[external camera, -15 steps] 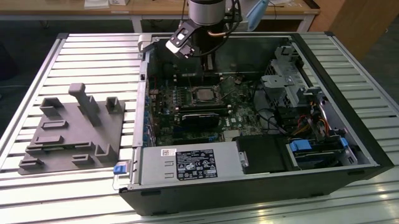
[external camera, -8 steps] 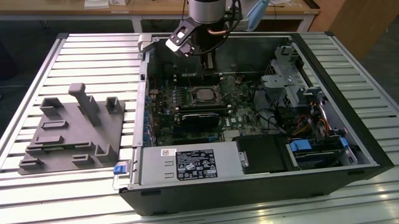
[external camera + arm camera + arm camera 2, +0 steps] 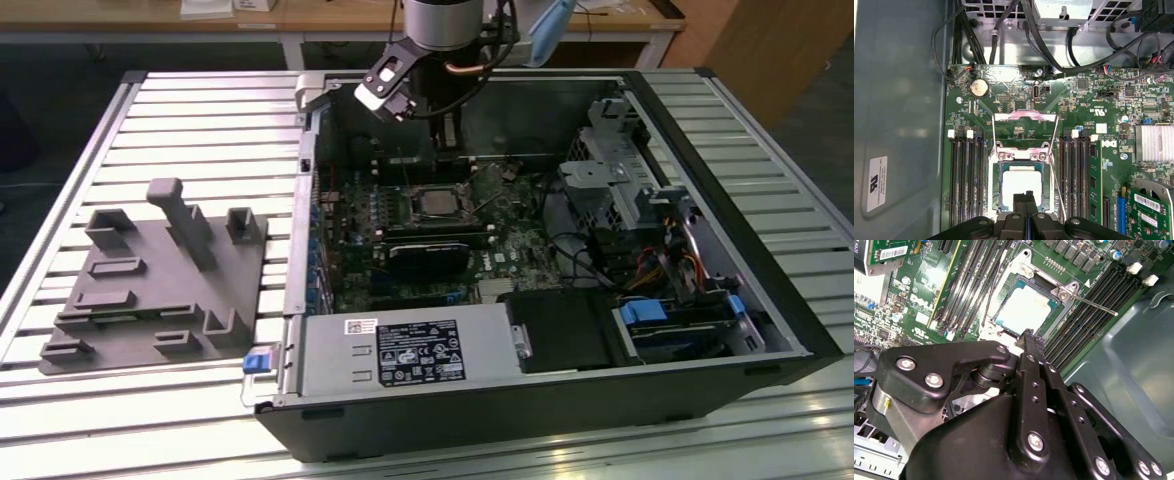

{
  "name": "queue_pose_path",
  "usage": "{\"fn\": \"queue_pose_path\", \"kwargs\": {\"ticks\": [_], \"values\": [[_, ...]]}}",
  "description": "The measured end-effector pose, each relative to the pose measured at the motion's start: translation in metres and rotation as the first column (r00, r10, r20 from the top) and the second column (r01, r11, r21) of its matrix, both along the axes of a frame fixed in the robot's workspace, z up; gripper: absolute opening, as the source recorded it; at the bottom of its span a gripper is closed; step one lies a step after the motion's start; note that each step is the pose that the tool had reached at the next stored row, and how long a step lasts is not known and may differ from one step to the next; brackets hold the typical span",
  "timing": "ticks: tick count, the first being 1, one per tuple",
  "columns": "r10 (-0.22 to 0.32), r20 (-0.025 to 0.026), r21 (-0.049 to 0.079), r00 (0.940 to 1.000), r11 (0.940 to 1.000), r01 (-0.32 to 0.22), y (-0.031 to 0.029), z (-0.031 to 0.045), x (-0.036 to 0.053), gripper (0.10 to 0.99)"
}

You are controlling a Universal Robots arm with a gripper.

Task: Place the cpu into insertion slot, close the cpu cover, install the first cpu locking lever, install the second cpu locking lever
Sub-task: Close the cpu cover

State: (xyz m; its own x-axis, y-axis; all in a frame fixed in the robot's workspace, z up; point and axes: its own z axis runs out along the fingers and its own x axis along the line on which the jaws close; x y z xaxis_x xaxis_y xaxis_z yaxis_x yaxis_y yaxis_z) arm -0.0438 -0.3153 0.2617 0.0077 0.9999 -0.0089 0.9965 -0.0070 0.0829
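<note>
The cpu (image 3: 1021,186) (image 3: 1025,307), a silver-grey square, lies in the insertion slot (image 3: 995,182) (image 3: 434,203) on the green board. The cpu cover (image 3: 1025,116), a thin metal frame, stands raised at the socket's hinge side, with bare board showing through its window. One locking lever (image 3: 1095,304) is a thin rod sticking out free from the socket corner, and it also runs beside the socket in the first wrist view (image 3: 1055,172). My gripper (image 3: 1026,197) (image 3: 1029,337) (image 3: 398,108) hovers above the cpu's near edge. Its black fingers are shut together with nothing between them.
The open computer case (image 3: 747,300) lies on a slatted metal table (image 3: 187,120). Memory slots (image 3: 964,185) flank the socket on both sides. A labelled power supply (image 3: 407,352), cables (image 3: 1004,25) and a drive cage (image 3: 607,170) crowd the case. A grey fixture plate (image 3: 147,290) sits at the exterior view's left.
</note>
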Motion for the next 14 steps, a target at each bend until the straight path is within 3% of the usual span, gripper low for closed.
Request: {"fn": "queue_pose_path", "kwargs": {"ticks": [14], "values": [[0.0, 0.0, 0.0, 1.0, 1.0, 0.0, 0.0, 0.0, 0.0169, 0.106]]}}
